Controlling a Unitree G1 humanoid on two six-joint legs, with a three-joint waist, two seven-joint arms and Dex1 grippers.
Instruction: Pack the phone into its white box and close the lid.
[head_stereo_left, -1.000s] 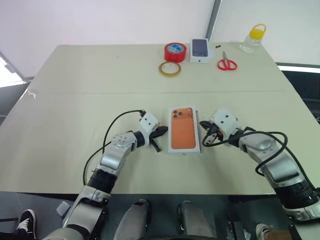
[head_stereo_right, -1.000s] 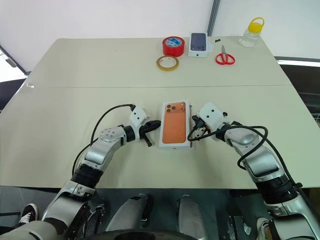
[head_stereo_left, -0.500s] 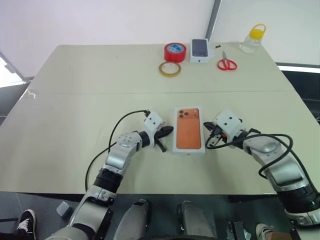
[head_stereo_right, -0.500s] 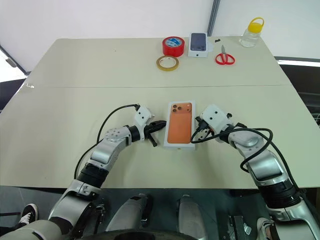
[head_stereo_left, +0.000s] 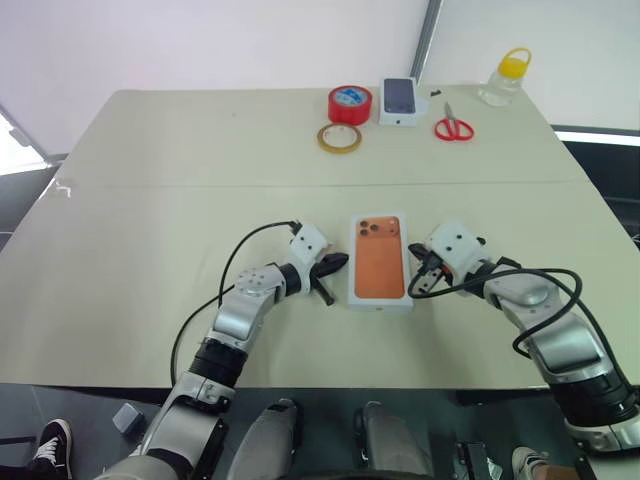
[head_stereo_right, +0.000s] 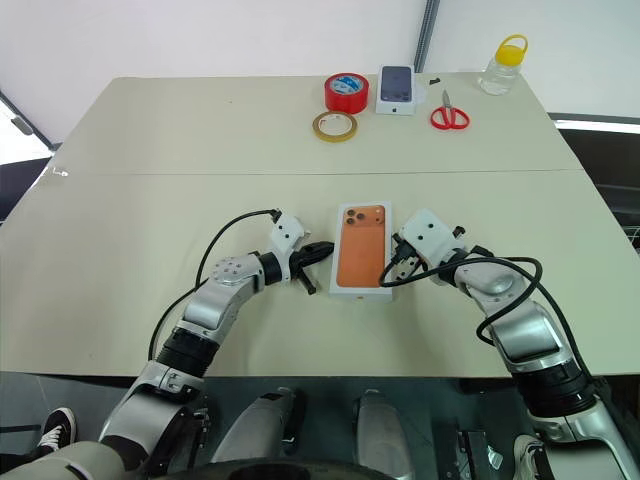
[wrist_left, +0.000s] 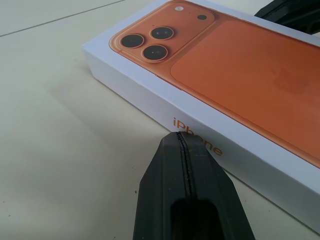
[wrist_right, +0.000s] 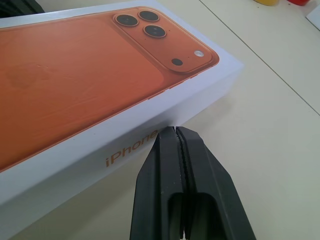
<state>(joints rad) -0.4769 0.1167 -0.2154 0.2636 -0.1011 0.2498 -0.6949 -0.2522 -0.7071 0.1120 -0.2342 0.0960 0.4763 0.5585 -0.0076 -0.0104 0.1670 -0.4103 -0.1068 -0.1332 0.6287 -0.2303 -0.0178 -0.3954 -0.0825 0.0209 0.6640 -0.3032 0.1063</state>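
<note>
With the lid (head_stereo_left: 380, 261) already seated over the white box, its printed orange phone face up, we judge the packing nearly finished; the phone itself is hidden, presumably inside. We find the closed package near the front middle of the table (head_stereo_left: 150, 200), lying flat, between our two arms. Our left gripper (head_stereo_left: 331, 268) sits just beside its left long side, fingers pressed together and holding nothing; the left wrist view puts the tip right at the side wall by the printed lettering. Our right gripper (head_stereo_left: 419, 278) does the same at the right long side, also closed and empty, tip at or nearly touching the wall. We cannot tell whether either tip truly presses the cardboard. Step in hand, as we read it: squaring or steadying the shut box from both sides. Next we would check that the lid is down evenly all round, then draw both arms back without dragging the package askew.
</note>
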